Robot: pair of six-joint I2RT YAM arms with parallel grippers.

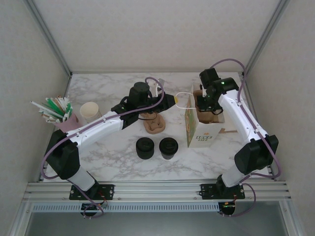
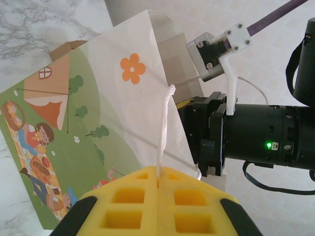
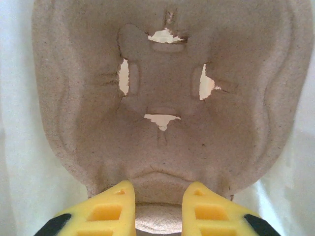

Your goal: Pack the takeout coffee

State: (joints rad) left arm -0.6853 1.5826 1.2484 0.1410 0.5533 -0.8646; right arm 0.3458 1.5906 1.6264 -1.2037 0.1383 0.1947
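Observation:
A paper bag (image 1: 199,129) printed with a picnic scene (image 2: 74,128) stands upright right of centre. My left gripper (image 1: 171,101) (image 2: 158,173) is shut on its white string handle (image 2: 165,123) and holds it to the left. My right gripper (image 1: 203,104) (image 3: 158,191) reaches down into the bag's mouth, shut on the rim of a brown pulp cup carrier (image 3: 162,83). Two dark round things stand side by side in front. The right one (image 1: 168,147) looks like the takeout coffee with its black lid, and the left one (image 1: 145,147) looks like a stack of lids.
A second pulp carrier (image 1: 153,125) lies under my left arm. Cream-rimmed cups (image 1: 90,112) and a pink holder of straws (image 1: 55,112) stand at the far left. My right arm's black wrist (image 2: 256,132) is close beside the bag.

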